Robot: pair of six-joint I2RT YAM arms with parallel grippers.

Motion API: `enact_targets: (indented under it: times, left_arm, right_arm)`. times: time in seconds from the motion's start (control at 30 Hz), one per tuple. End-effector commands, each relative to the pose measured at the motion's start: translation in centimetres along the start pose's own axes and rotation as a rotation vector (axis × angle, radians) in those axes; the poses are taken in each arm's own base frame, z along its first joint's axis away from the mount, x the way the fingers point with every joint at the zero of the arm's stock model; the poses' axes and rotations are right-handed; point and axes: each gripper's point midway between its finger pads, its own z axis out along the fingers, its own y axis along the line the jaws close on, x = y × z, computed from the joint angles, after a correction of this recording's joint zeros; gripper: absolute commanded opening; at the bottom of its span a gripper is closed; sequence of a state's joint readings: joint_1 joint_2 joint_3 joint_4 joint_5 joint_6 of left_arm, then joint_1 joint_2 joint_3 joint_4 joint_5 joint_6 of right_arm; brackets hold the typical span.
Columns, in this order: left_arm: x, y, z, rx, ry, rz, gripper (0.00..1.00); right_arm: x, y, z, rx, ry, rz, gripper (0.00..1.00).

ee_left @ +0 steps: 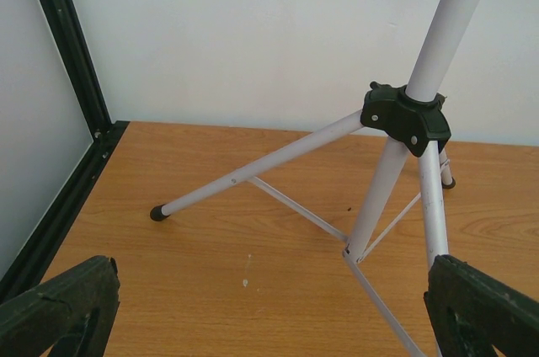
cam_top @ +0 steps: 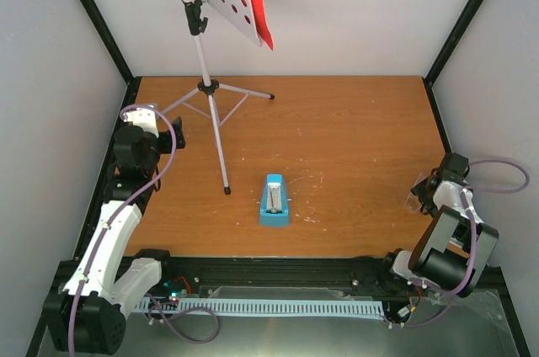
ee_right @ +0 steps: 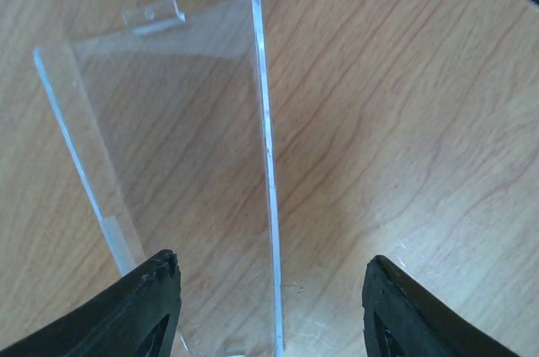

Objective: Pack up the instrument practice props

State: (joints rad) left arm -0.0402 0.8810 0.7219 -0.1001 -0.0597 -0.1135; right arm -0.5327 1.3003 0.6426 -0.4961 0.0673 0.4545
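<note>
Our right gripper (ee_right: pixel 271 263) stands part-spread astride a clear plastic cover (ee_right: pixel 168 121), not clamping it. Our left gripper (ee_left: pixel 269 277) gapes wide, facing the music stand (ee_left: pixel 381 180) legs. We see the metronome (cam_top: pixel 274 201) mid-table (cam_top: pixel 362 138) and a red sheet (cam_top: pixel 257 3) on the stand.

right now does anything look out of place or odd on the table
A clear plastic piece sits between the open fingers of the right gripper near the right edge of the table, well apart from the blue metronome at the middle. It is see-through and easy to miss. Nothing looks spilled or broken.
</note>
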Motion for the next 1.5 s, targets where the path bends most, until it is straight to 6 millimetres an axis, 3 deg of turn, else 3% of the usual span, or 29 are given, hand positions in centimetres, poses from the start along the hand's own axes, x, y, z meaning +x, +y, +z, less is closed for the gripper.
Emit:
enact_targets:
  times: [0.0,0.17,0.43,0.63,0.73,0.93,1.07,1.17,1.3,1.47]
  left_arm:
    - [-1.1,0.0,-0.2,0.001,-0.035,-0.007,1.0]
    - [-1.2,0.1,-0.3,0.0,-0.038,-0.01,0.99]
    - [-1.4,0.2,-0.5,-0.005,-0.044,-0.01,0.99]
    - [-1.3,0.2,-0.4,-0.006,-0.039,-0.009,0.99]
    - [-1.1,0.4,-0.4,-0.018,-0.038,-0.004,0.99]
    - [-0.9,0.3,-0.1,-0.015,-0.03,0.005,0.99]
    - [-0.4,-0.1,0.4,0.011,-0.01,0.02,0.99]
    - [0.3,-1.5,0.9,0.087,0.014,0.037,1.0]
    - [1.4,-5.7,1.1,0.336,0.056,0.056,1.0]
    - [2.3,-10.2,1.1,0.561,0.176,-0.046,1.0]
  right_arm:
    - [0.9,0.1,1.2,-0.02,0.039,-0.009,0.57]
    - [2.3,1.0,2.1,-0.076,0.1,-0.028,0.42]
    - [3.3,0.6,2.6,-0.074,0.109,-0.017,0.39]
    - [3.5,1.9,2.5,-0.15,0.119,-0.014,0.16]
    - [3.8,4.2,1.5,-0.287,0.141,0.0,0.03]
    - [3.0,10.0,-3.5,-0.631,0.18,0.044,0.03]
    - [3.9,13.2,-7.3,-0.736,0.238,-0.094,0.03]
    - [6.3,15.6,-9.9,-0.801,0.31,-0.224,0.03]
    - [11.0,19.0,-15.1,-0.967,0.42,-0.405,0.03]
    - [15.8,20.9,-22.2,-1.078,0.464,-0.629,0.03]
